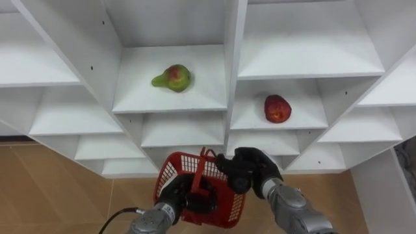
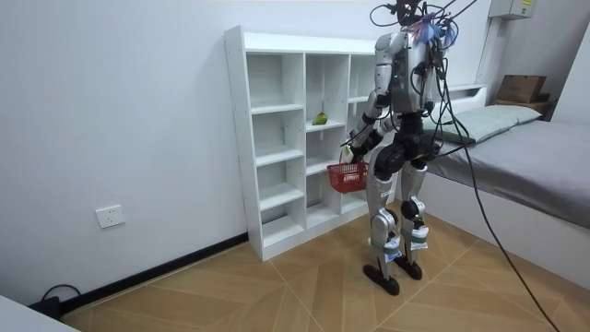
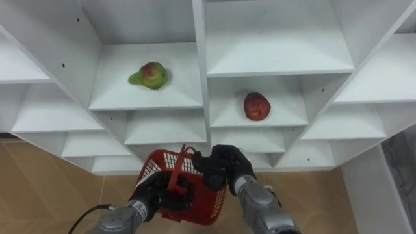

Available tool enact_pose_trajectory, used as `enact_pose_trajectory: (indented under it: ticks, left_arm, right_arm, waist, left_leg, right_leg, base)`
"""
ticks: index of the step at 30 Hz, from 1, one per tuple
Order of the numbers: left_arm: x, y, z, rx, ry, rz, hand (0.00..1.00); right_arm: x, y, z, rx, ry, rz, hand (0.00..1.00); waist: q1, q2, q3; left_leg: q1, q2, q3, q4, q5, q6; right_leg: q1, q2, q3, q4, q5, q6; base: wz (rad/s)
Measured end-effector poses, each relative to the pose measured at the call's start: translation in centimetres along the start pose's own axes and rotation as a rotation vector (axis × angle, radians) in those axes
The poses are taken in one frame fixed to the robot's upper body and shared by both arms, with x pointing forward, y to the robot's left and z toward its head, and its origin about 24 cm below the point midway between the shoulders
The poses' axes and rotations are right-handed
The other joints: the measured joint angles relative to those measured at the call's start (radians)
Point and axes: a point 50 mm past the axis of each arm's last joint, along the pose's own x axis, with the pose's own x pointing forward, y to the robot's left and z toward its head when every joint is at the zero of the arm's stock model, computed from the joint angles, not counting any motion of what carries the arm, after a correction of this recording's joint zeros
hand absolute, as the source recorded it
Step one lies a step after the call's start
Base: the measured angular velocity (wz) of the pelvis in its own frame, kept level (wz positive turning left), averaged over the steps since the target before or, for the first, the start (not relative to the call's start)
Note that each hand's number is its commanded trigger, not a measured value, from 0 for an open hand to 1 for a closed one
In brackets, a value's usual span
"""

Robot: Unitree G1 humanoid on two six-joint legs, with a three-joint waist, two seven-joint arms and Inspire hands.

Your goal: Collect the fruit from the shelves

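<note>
Well, through the left eye view both fruits lay untaken — a pear in the middle bay, a red fruit 1 shelf lower to its right. My right hand was closed above the red basket; my left hand held its handle. Freeing that hand could tip the basket; a nudged fruit might roll off its shelf lip. Room view: I stood close to the closet — open floor behind, bed nearby.
</note>
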Motion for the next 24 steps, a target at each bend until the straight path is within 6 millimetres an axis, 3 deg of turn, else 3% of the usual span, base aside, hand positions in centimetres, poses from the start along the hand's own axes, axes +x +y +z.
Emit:
enact_pose_trajectory:
  ticks: [5, 6, 7, 8, 9, 24]
  left_arm:
    - [0.00, -0.27, -0.09, 0.014, 0.005, -0.020, 1.00]
    - [0.00, -0.33, -0.11, 0.018, 0.005, -0.023, 1.00]
    - [0.00, -0.35, -0.12, 0.020, 0.006, -0.024, 1.00]
    - [0.00, -0.41, -0.15, 0.023, 0.007, -0.027, 1.00]
    - [0.00, -0.48, -0.17, 0.026, 0.008, -0.030, 1.00]
    - [-0.02, -0.57, -0.24, 0.035, 0.012, -0.050, 1.00]
  right_arm:
    - [0.00, -0.05, -0.02, 0.000, 0.001, -0.002, 1.00]
    - [0.00, -0.03, -0.03, 0.000, 0.002, -0.001, 0.95]
    - [0.00, -0.02, -0.03, 0.000, 0.002, -0.001, 0.61]
    - [0.00, -0.02, -0.04, 0.000, 0.002, -0.001, 0.06]
    - [0.00, -0.02, -0.04, 0.000, 0.002, -0.001, 0.00]
    - [0.01, 0.07, -0.06, -0.005, 0.004, 0.004, 0.00]
  waist:
    - [0.000, 0.001, 0.0000]
    - [-0.001, 0.001, 0.0000]
    - [-0.001, 0.001, 0.0000]
    - [-0.001, 0.001, 0.0000]
    - [-0.003, 0.001, 0.0000]
    - [0.001, 0.001, -0.0001]
  left_leg:
    - [0.000, 0.000, 0.000, 0.000, 0.000, 0.000]
    - [0.000, 0.000, 0.000, 0.000, 0.000, 0.000]
    - [0.000, 0.000, 0.000, 0.000, 0.000, 0.000]
    - [0.000, 0.000, 0.000, 0.000, 0.000, 0.000]
    - [0.000, 0.000, 0.000, 0.000, 0.000, 0.000]
    - [-0.001, 0.000, -0.003, 0.000, 0.000, 0.000]
  right_leg:
    - [0.001, 0.000, -0.001, 0.000, 0.000, 0.000]
    - [0.001, 0.000, -0.002, 0.000, 0.000, 0.000]
    - [0.001, 0.000, -0.002, 0.000, 0.000, 0.000]
    - [0.001, 0.000, -0.002, 0.000, 0.000, 0.000]
    - [0.001, 0.000, -0.004, 0.000, 0.000, 0.000]
    - [0.001, -0.001, -0.020, 0.000, 0.000, 0.000]
  base:
    - [0.00]
    - [0.00]
    - [0.00]
    - [0.00]
    - [0.00]
    - [0.00]
